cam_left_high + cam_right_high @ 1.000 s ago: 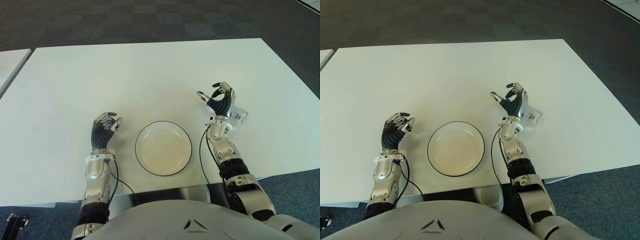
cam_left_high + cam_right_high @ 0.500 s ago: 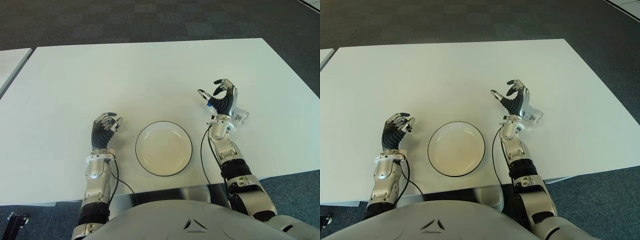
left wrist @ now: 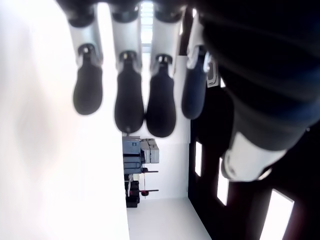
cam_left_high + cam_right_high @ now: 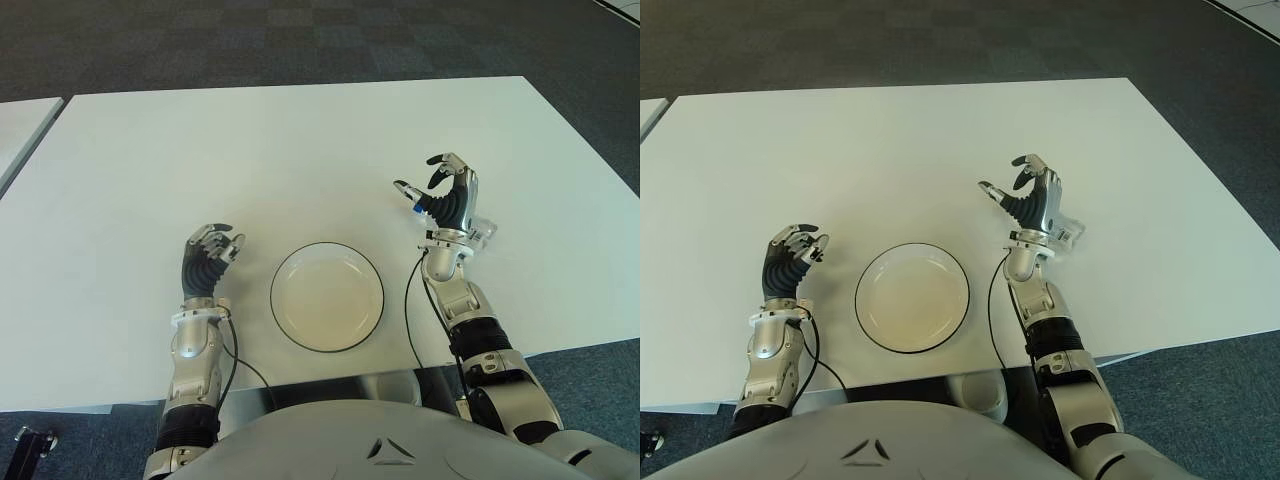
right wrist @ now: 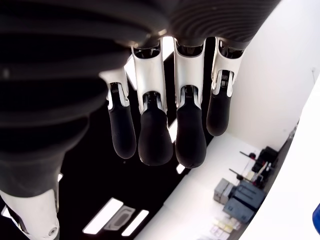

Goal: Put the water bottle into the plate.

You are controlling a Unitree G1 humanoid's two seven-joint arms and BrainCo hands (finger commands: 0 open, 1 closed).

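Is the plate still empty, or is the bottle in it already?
Empty. The plate shows only its bare inside. The water bottle lies on the table behind the open right hand, not grasped.

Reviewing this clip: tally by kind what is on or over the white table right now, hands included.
Plates: 1, the plate, empty.
Water bottles: 1, the water bottle, mostly hidden behind the right hand.
Robot hands: 2, that one and the left hand, both holding nothing.
Total: 4.
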